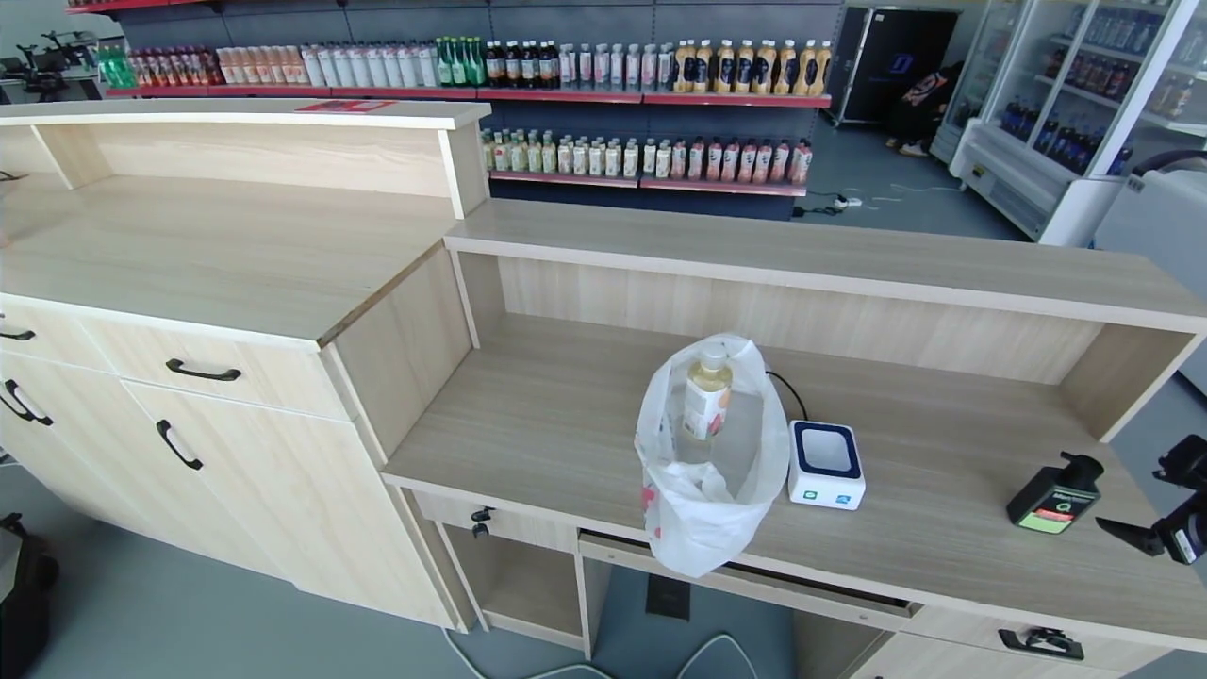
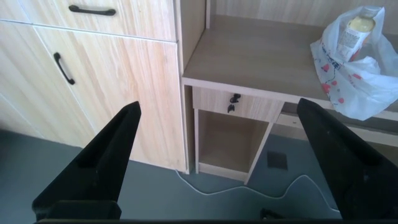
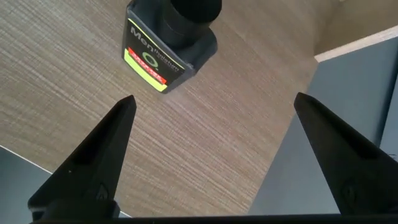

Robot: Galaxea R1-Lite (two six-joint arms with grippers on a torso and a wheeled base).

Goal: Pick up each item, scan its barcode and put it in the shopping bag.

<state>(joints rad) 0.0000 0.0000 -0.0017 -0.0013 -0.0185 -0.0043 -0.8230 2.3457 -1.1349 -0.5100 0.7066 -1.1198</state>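
Our right gripper [image 3: 211,162] hangs wide open beside the squat black plastic pump bottle [image 3: 168,43], standing on the pale wooden counter [image 1: 943,490]. It looks rigid, smooth, moderately heavy; we should pinch its flat body below the pump.

The light wood-grain desk [image 1: 566,415] sits recessed under a raised back ledge [image 1: 849,250]. Near its front edge stands a white plastic shopping bag [image 1: 702,500], its bottom drooping over the edge. Just beside it on the right lies a white-and-blue scanner [image 1: 826,464], with a black cable [image 1: 787,391] running behind the bag. Well apart, toward the right end, stands a black pump bottle [image 1: 1054,494] with a green-and-red label.
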